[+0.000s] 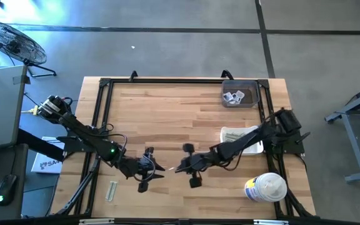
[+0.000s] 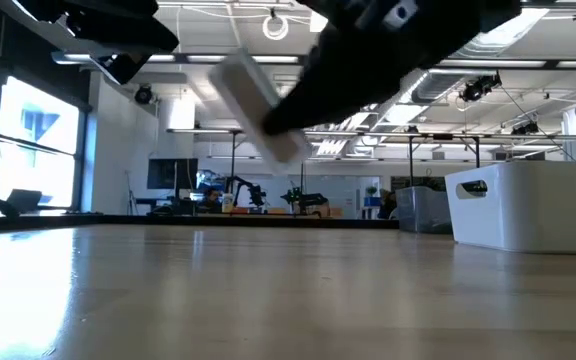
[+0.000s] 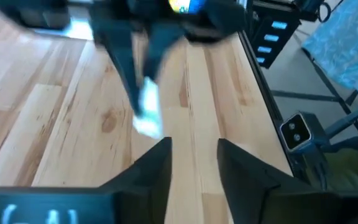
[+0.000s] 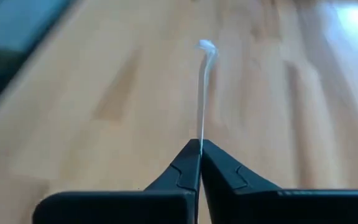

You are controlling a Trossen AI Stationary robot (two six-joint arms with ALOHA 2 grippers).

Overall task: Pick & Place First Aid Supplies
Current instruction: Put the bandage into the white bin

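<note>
right gripper (image 4: 199, 144) fingers clenched on a thin pale strip wrapper (image 4: 202, 81) above the worktop (image 1: 186, 109), left gripper (image 3: 193, 152) fingers released just beside it

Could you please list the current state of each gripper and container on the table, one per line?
Right gripper: shut on a thin strip packet, held above the table.
Left gripper: open, empty, facing the right gripper.
Grey bin: holds white sachets.
White tray: holds strip wrappers.
White tub: standing upright.
</note>
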